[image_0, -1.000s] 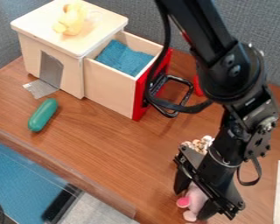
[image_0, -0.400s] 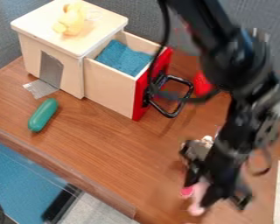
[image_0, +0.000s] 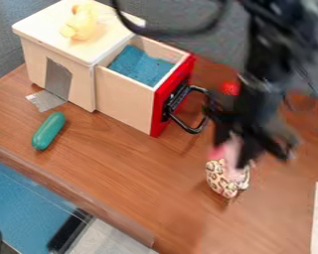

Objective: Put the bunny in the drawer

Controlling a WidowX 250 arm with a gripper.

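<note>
A pink toy bunny [image_0: 233,150] hangs between the fingers of a robot's black pincer [image_0: 230,154], which is pinching it, at the right of a wooden surface [image_0: 128,171]. The bunny's lower end overlaps a spotted item [image_0: 223,184] in the camera's view; whether the two touch cannot be told. Across the surface, a red-fronted drawer [image_0: 123,103] stands open, blue cloth [image_0: 140,67] inside, with a green, rounded object [image_0: 48,130] lying near the wooden cabinet [image_0: 39,67].
</note>
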